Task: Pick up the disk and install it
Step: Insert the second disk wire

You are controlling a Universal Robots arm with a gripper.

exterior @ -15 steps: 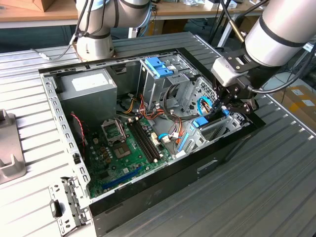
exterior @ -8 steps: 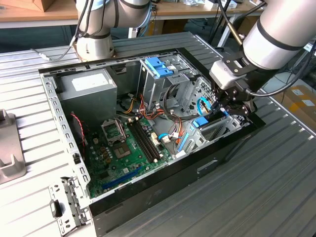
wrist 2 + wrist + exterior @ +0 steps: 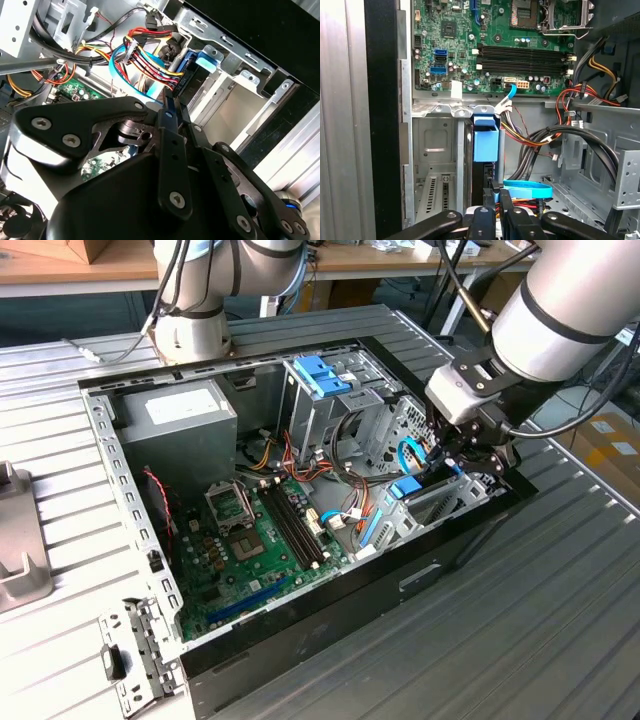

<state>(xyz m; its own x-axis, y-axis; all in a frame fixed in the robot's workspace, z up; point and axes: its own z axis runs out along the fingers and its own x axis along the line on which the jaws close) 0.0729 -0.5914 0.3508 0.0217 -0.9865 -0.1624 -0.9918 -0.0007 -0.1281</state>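
1. The disk (image 3: 479,177) is standing on edge in the drive bay (image 3: 437,165) at the case's (image 3: 300,615) front corner, its blue bracket (image 3: 485,142) showing on top.
2. It is looking rigid, dense and shock-sensitive; the slim metal edges or the bracket are seeming the safest holds.
3. The gripper (image 3: 496,196) is sitting right over its end with jaws nearly together; whether they are pinching the disk I cannot tell.
4. Cables (image 3: 142,57) are crowding close beside it, with the motherboard (image 3: 255,540) lying beyond.
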